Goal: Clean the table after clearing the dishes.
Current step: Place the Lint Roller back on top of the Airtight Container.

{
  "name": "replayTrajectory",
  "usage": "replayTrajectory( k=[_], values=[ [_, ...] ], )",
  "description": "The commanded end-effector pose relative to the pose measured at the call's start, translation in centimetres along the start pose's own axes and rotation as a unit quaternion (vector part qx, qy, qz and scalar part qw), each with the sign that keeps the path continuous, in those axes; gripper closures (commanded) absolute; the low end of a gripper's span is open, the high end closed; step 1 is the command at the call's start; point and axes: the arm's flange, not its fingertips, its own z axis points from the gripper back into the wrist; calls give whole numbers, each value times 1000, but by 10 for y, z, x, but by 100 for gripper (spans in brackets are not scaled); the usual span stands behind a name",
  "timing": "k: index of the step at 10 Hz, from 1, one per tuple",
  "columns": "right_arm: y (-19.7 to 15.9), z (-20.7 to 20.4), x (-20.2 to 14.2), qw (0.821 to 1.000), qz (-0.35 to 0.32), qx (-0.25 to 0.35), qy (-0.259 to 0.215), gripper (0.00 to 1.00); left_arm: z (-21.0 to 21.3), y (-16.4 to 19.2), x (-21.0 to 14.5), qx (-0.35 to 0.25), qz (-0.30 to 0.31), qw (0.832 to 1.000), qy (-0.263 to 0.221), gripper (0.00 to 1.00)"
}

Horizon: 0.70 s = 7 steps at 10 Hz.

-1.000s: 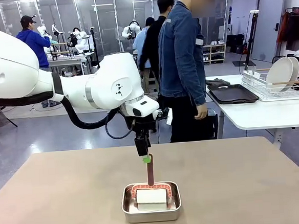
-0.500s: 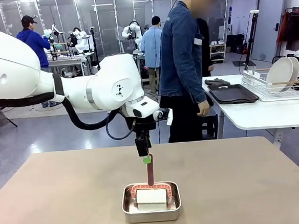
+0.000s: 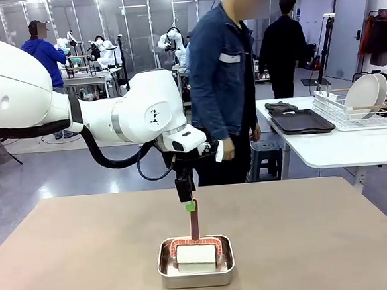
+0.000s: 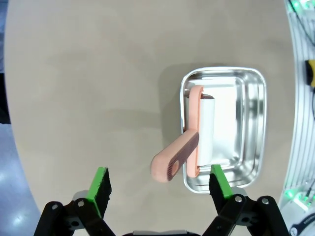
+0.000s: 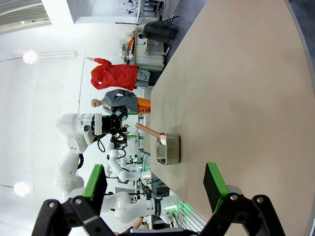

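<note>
Beige-brown matte counter (image 3: 88,258) lies bare of dishes; those round white plates (image 3: 366,95) sit racked on the white side table. Near the front edge rests a small rectangular steel pan (image 3: 196,269) holding a pink-handled white roller (image 4: 206,125). Left gripper (image 4: 158,185) hovers directly above, fingers (image 4: 100,183) spread wide, straddling the handle's upturned tip. Right gripper (image 5: 155,186) waits well apart, fingers equally wide.
</note>
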Motion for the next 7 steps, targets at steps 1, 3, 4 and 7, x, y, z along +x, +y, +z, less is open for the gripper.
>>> replayTrajectory(
  k=[1, 3, 4, 7],
  values=[
    [3, 0, 0, 1000, 6, 5, -1, 0, 44, 15, -17, -13, 74, 997, -22, 0],
    [3, 0, 0, 1000, 6, 5, -1, 0, 93, 24, -63, -43, 197, 975, -94, 0],
    [3, 0, 0, 1000, 6, 5, -1, 0, 108, 19, -93, -70, 241, 957, -149, 0],
    [3, 0, 0, 1000, 6, 5, -1, 0, 129, -25, -226, -98, 370, 878, -287, 0]
  ],
)
